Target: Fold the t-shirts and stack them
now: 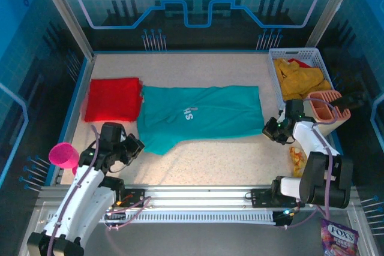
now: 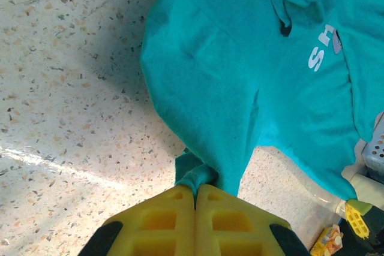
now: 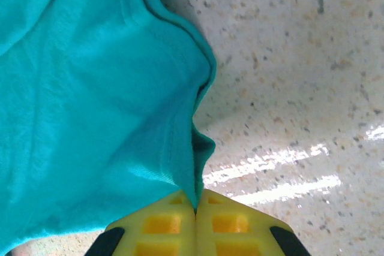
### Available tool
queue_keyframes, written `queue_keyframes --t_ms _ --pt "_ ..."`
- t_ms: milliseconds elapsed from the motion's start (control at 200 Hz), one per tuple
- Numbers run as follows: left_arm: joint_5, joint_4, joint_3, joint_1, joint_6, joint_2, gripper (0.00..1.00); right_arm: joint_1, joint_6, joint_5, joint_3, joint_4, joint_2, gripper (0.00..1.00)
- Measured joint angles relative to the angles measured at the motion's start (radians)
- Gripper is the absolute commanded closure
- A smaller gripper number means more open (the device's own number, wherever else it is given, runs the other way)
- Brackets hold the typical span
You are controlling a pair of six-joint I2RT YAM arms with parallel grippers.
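A teal t-shirt (image 1: 201, 115) with white lettering lies spread across the middle of the table. My left gripper (image 1: 137, 146) is shut on its near-left corner, where the cloth (image 2: 198, 175) bunches between the yellow fingers (image 2: 165, 217). On the right, my right gripper (image 1: 268, 129) is shut on the shirt's near-right edge (image 3: 180, 166). A folded red t-shirt (image 1: 113, 98) rests at the far left, touching the teal one. Mustard-yellow t-shirts (image 1: 298, 79) are heaped in the white basket (image 1: 277, 85) at the back right.
A pink cup (image 1: 63, 154) stands at the table's left edge. An orange holder (image 1: 327, 106) sits beside the basket, and a small yellow wrapper (image 1: 297, 157) lies near the right arm. A candy bag (image 1: 339, 238) lies off the table at the near right.
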Motion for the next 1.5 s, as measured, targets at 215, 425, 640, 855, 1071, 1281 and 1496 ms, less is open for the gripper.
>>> queue_keyframes --t_ms 215,425,640,855,1071,1281,1496 --pt "0.023 0.025 0.127 0.000 0.010 0.176 1.00 -0.001 0.000 -0.004 0.006 -0.027 -0.021 1.00" --pt "0.023 0.093 0.351 0.003 0.058 0.394 1.00 -0.002 -0.011 -0.012 0.161 -0.046 0.098 1.00" --pt "0.036 0.162 0.476 0.048 0.111 0.595 1.00 -0.002 -0.019 -0.044 0.298 -0.014 0.268 1.00" --pt "0.050 0.191 0.587 0.079 0.144 0.730 1.00 0.002 -0.015 -0.047 0.359 0.007 0.384 1.00" --pt "0.055 0.220 0.669 0.105 0.166 0.851 1.00 0.019 -0.003 -0.045 0.416 0.024 0.455 1.00" --pt "0.056 0.241 0.694 0.116 0.167 0.938 1.00 0.036 0.013 -0.045 0.463 0.054 0.511 1.00" --pt "0.056 0.251 0.748 0.135 0.167 1.008 1.00 0.049 0.020 -0.043 0.497 0.058 0.562 1.00"
